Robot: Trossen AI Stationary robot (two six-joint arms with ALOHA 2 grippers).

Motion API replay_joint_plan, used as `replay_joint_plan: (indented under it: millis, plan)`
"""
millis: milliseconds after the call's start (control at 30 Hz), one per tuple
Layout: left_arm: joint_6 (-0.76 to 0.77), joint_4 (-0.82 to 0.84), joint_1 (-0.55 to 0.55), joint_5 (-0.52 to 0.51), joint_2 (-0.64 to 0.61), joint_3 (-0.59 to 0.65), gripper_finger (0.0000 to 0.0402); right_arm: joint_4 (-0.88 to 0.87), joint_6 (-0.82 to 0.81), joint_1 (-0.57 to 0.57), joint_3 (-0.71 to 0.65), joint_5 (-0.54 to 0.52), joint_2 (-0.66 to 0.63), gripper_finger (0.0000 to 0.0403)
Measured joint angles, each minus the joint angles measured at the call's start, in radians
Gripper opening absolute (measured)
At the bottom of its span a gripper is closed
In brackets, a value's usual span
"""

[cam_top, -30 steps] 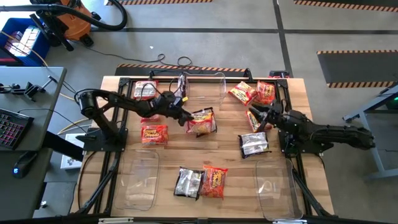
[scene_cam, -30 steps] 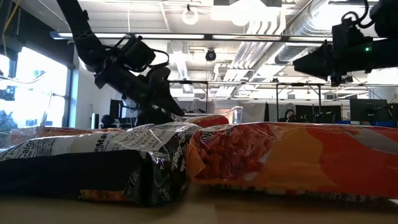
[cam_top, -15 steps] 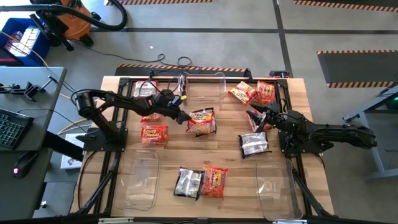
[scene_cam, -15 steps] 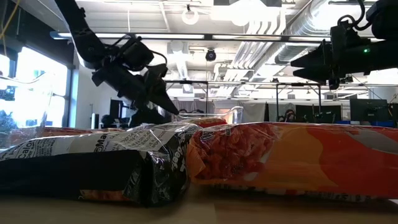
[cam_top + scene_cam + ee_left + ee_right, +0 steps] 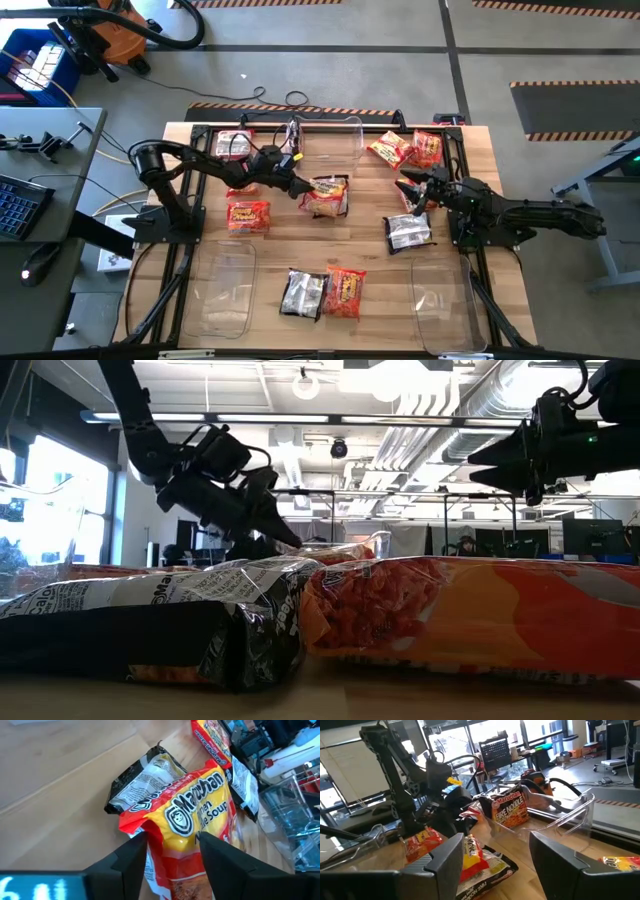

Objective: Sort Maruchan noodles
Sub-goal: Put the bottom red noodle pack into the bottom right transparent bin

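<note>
Several Maruchan noodle packets lie scattered on the wooden table (image 5: pixel 350 240). My left gripper (image 5: pixel 300 188) is at the left end of an orange-yellow packet (image 5: pixel 326 196), which lies partly on a dark packet (image 5: pixel 145 775); its fingers close in on that end from both sides. My right gripper (image 5: pixel 408 187) hangs open at the right, above the table, nothing between its fingers (image 5: pixel 495 845). A pinkish red-and-white packet (image 5: pixel 408 200) shows just under its tips. A dark packet (image 5: pixel 408 232) lies nearer. My left gripper has the orange-yellow packet's near end (image 5: pixel 170 865) between its two fingers, one on each long side. The fingers (image 5: pixel 131 862) come slanting down from the table's left, along the packet. The packet lies on the table and on the dark packet, its end puckered.
Clear bins stand at the near left (image 5: pixel 225 285), near right (image 5: pixel 445 300) and far middle (image 5: pixel 330 135). More packets lie at the far right (image 5: pixel 408 150), the left (image 5: pixel 248 215), the far left (image 5: pixel 232 145) and the near middle (image 5: pixel 325 292).
My right gripper has opened wider above the pinkish packet. My left gripper has kept its place at the orange-yellow packet's end.
</note>
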State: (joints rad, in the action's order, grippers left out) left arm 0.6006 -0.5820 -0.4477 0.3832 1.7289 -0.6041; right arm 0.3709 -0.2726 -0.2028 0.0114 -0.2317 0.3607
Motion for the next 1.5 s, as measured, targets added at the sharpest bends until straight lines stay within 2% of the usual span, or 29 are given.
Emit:
replay_joint_plan:
  millis: [333,500,667,833,1133,1233,1500]
  plan:
    - [-0.106,-0.033,0.039,0.000,0.001,0.000,0.0068,0.000,-0.040,0.000,0.000,0.000,0.000,0.0214]
    - [-0.191,-0.127,0.066,0.044,0.001,0.000,0.0011,-0.021,-0.080,0.000,0.014,0.058,0.001,0.0238]
    - [-0.204,-0.237,0.095,0.053,0.001,0.000,0.0004,-0.134,-0.140,0.000,0.112,0.137,0.064,0.0275]
    - [-0.247,-0.239,0.126,0.053,0.001,-0.029,0.0001,-0.197,-0.134,0.000,0.246,0.162,0.228,0.0288]
    - [-0.304,-0.239,0.171,0.051,0.001,-0.087,0.0000,-0.203,-0.146,0.000,0.456,0.249,0.655,0.0288]
    - [-0.330,-0.241,0.180,0.050,0.001,-0.092,0.0000,-0.165,-0.146,0.000,0.510,0.307,0.778,0.0288]
    - [-0.372,-0.249,0.183,0.048,0.001,-0.092,0.0000,-0.099,-0.151,0.000,0.610,0.392,1.015,0.0288]
